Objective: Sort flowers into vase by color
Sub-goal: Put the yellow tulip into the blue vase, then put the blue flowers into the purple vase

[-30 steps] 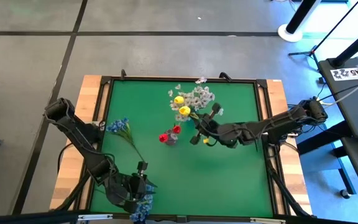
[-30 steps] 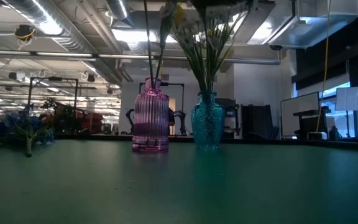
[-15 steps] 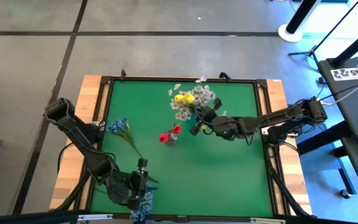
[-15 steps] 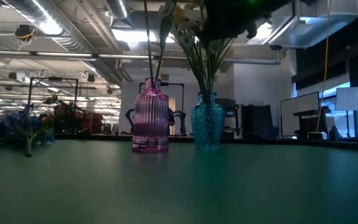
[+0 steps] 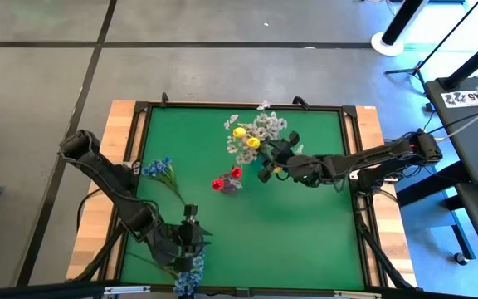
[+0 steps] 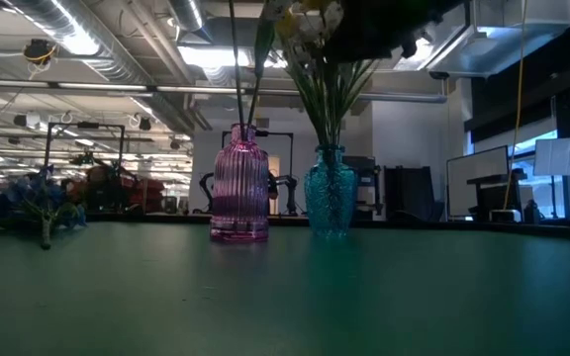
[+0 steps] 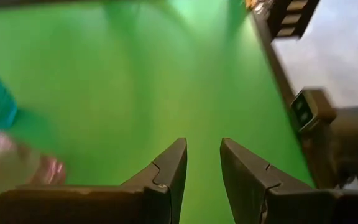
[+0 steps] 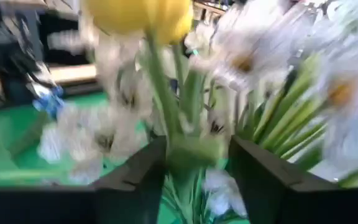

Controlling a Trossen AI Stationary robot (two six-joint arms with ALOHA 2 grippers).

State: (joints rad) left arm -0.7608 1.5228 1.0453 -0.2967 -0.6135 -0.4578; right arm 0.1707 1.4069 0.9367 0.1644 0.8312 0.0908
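A teal vase (image 6: 330, 193) holds white sprays (image 5: 265, 129) and a yellow bud (image 5: 239, 131). A second yellow flower (image 5: 253, 143) is among them, its bud (image 8: 138, 15) above my right gripper (image 5: 267, 163), which is opening around its stem. A pink vase (image 6: 239, 193) holds red flowers (image 5: 226, 178). One blue spray (image 5: 160, 170) lies flat on the mat. Another blue spray (image 5: 187, 278) lies at the table's near edge. My left gripper (image 5: 191, 236) hovers just beyond it, open and holding nothing (image 7: 202, 168). My right gripper is releasing the yellow flower's green stem (image 8: 194, 152) between its two fingers, a short way below the bud. It comes level from the table's right side, across the stem. The flower stands upright among the white sprays over the teal vase; its lower end is hidden.
The green mat (image 5: 305, 241) has bare room on its right and near-right parts. The two vases stand close together near the middle. A raised black frame (image 5: 351, 149) and wooden border edge the table.
My right gripper has moved toward the far edge and slightly right, carrying the yellow flower in among the white sprays above the teal vase. My left gripper has shifted a little toward the far edge, away from the blue spray at the near edge.
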